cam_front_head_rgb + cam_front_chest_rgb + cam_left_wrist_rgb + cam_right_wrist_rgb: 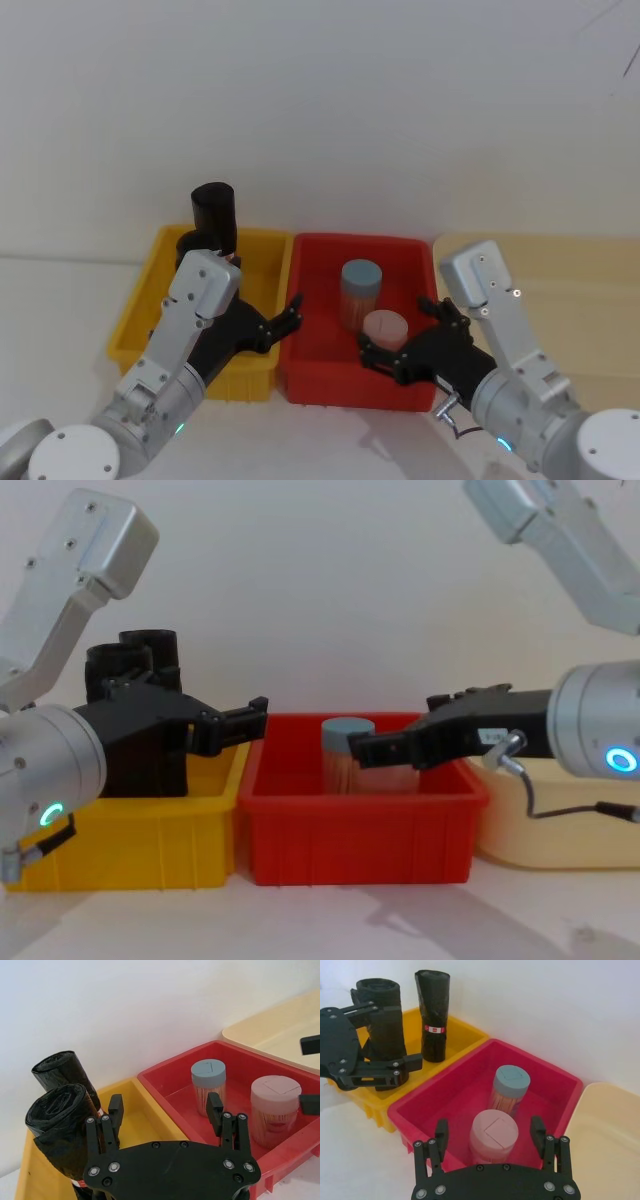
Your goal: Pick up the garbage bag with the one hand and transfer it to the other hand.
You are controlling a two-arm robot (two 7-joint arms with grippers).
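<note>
left gripper spread wide, nothing between the jaws; in the left wrist view one of its fingers sits just beside the garbage bag; the bag stands on end at lower left of that frame, inside the yellow bin; bag is outside the jaws, so no grasp yet; my read: a lineup for a side grab, since the roll stands upright and pokes above the bin wall, leaving its flank free to pinch

second black roll with red-and-white label stands upper left-centre in the right wrist view, close to the bag; cannot tell whether they touch; jaws need to take the fatter near roll only; risk is knocking the labelled one over

right gripper also spread and empty; hovers over the red bin at centre of the head view, near the pink-lidded jar; blue-lidded jar just behind; likely parked facing the left arm to keep the handover gap short

beige tray at right, not involved

step: approach; pickup not started
</note>
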